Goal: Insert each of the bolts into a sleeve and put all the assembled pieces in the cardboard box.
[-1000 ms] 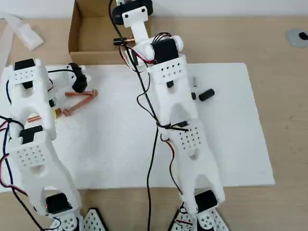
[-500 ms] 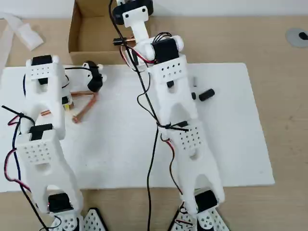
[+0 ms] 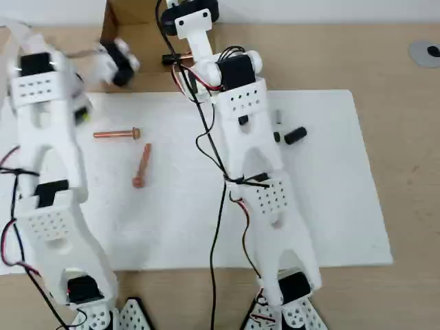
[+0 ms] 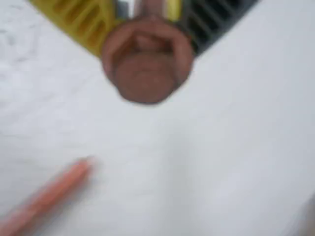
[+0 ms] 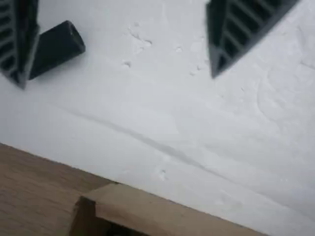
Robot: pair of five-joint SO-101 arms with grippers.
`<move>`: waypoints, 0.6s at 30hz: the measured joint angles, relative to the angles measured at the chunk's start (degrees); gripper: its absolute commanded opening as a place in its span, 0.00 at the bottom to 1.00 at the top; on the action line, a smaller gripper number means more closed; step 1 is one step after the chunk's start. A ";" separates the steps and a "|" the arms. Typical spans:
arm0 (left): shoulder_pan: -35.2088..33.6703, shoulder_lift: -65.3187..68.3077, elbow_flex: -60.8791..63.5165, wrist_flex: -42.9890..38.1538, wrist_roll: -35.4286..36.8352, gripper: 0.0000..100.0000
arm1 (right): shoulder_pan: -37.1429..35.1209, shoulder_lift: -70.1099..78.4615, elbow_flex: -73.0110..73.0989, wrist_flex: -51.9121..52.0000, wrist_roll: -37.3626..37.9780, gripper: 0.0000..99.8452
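My left gripper is shut on a copper bolt, whose head faces the camera between a yellow and a black finger. From above, this gripper hangs over the back left of the white mat, near the cardboard box. Two more copper bolts lie loose on the mat; one of these bolts shows in the left wrist view. My right gripper is open beside a black sleeve lying on the mat. In the high view the sleeve lies right of the right arm.
The box is open at the top and stands at the back, just off the mat's far edge; its corner shows in the right wrist view. Bare wooden table surrounds the mat. The right arm stretches across the mat's middle.
The left arm has swung back and left, toward the box, carrying its bolt. The two loose bolts, crossed before, now lie apart. The right arm has not moved.
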 measured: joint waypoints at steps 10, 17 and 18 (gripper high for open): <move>-5.98 -14.68 -6.07 6.15 33.85 0.01 | 12.66 0.00 8.35 0.00 -2.99 0.28; -4.13 -31.30 3.96 6.15 53.10 0.01 | 16.70 -3.08 20.84 0.00 -2.81 0.28; -2.73 -34.46 6.59 6.15 53.54 0.01 | 16.88 -5.36 23.56 0.00 -1.49 0.28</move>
